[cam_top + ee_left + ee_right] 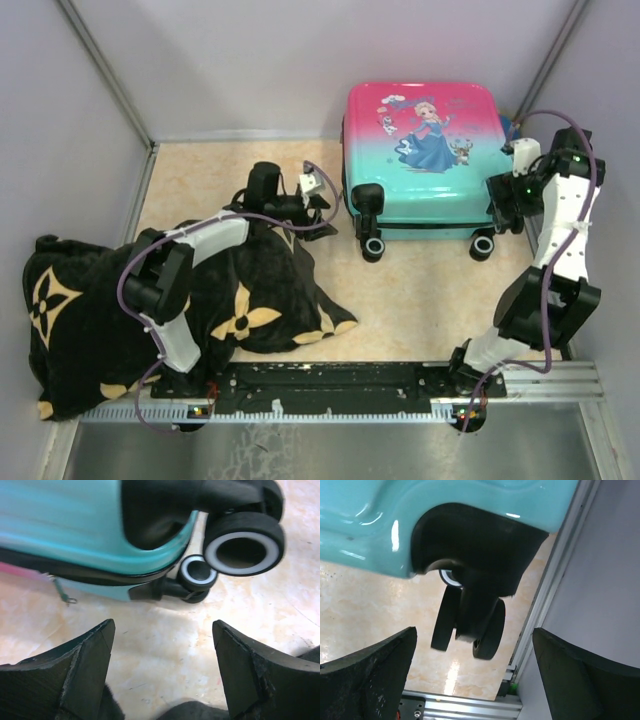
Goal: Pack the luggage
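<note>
The luggage (420,150) lies flat and closed at the back of the table, its pink-to-teal princess shell facing up and its black wheels (373,246) toward me. My left gripper (333,212) is open and empty, just left of the suitcase's near left corner. In the left wrist view the gripper (162,632) is low over the table, short of the teal shell (90,525) and two wheels (244,547). My right gripper (503,205) is open and empty at the near right corner. The right wrist view has the gripper (475,642) below the teal shell (380,525) and a wheel (470,625).
A big black blanket with tan flowers (110,320) lies heaped at the left, under the left arm, and its edge shows in the left wrist view (200,711). Grey walls enclose the table. An aluminium rail (560,380) runs along the front, and the right wall (610,580) is close beside the right gripper.
</note>
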### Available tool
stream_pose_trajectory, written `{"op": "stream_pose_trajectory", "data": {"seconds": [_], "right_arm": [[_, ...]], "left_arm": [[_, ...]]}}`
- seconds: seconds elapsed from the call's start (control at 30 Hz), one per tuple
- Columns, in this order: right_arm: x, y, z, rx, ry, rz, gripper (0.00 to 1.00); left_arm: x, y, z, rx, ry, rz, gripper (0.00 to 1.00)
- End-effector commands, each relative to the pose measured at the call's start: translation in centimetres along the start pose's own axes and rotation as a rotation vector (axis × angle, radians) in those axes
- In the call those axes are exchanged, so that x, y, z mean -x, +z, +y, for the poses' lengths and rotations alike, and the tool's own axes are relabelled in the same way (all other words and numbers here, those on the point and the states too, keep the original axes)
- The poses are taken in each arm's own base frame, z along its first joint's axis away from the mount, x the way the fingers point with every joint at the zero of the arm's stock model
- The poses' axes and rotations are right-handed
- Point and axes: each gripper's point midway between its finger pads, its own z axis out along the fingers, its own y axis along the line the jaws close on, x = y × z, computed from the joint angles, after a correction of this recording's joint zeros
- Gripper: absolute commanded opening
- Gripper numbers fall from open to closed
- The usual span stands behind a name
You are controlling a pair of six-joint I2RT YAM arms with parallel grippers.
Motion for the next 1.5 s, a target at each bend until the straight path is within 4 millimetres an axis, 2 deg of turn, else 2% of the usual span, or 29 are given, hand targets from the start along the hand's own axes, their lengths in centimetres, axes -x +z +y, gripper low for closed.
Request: {"op": "stream_pose_trajectory", "data": {"seconds": [0.0, 0.2, 0.33, 0.4, 0.5, 0.73, 0.8, 0.9, 1.07, 1.27, 1.37, 1.47], "right_arm": [[0.3, 2.0, -1.3, -0.009, 0.001, 0.022, 0.99], [0.9, 5.2, -2.4, -0.021, 0.045, 0.033, 0.99], [1.3, 6.7, -2.2, -0.014, 0.047, 0.045, 0.89], [1.6, 6.9, -2.5, -0.039, 0.043, 0.042, 0.79], [2.1, 6.2, -2.9, -0.062, 0.037, 0.031, 0.61], [2.1, 4.8, -2.5, -0.048, 0.014, 0.041, 0.29], [2.4, 4.6, -2.7, -0.052, 0.016, 0.037, 0.16], [3.1, 4.1, -3.3, -0.076, 0.022, 0.023, 0.01], [5.0, 3.4, -4.3, -0.1, 0.04, -0.016, 0.0], [4.2, 4.5, -3.8, -0.063, 0.056, 0.025, 0.0], [3.8, 4.7, -4.0, -0.078, 0.052, 0.039, 0.0], [3.2, 5.0, -4.4, -0.097, 0.052, 0.057, 0.0]], "left_arm": [[1.0, -0.9, 2.6, 0.05, 0.007, -0.089, 0.85], [0.4, 0.0, 4.3, 0.065, 0.048, -0.095, 0.84], [0.3, 1.2, 6.1, 0.077, 0.054, -0.096, 0.82], [0.3, 1.7, 6.9, 0.089, 0.057, -0.1, 0.8], [0.0, 2.2, 7.7, 0.094, 0.08, -0.1, 0.79], [-1.3, 3.5, 10.4, 0.121, 0.123, -0.072, 0.76], [-1.5, 4.0, 10.8, 0.103, 0.138, -0.073, 0.75], [-1.9, 4.8, 10.9, 0.068, 0.142, -0.08, 0.72], [-2.3, 5.8, 11.0, 0.025, 0.151, -0.102, 0.66], [-2.6, 6.7, 11.5, 0.012, 0.113, -0.129, 0.61], [-2.5, 7.0, 11.9, 0.017, 0.101, -0.139, 0.51], [-1.9, 6.9, 11.6, 0.012, 0.102, -0.164, 0.34]]}}
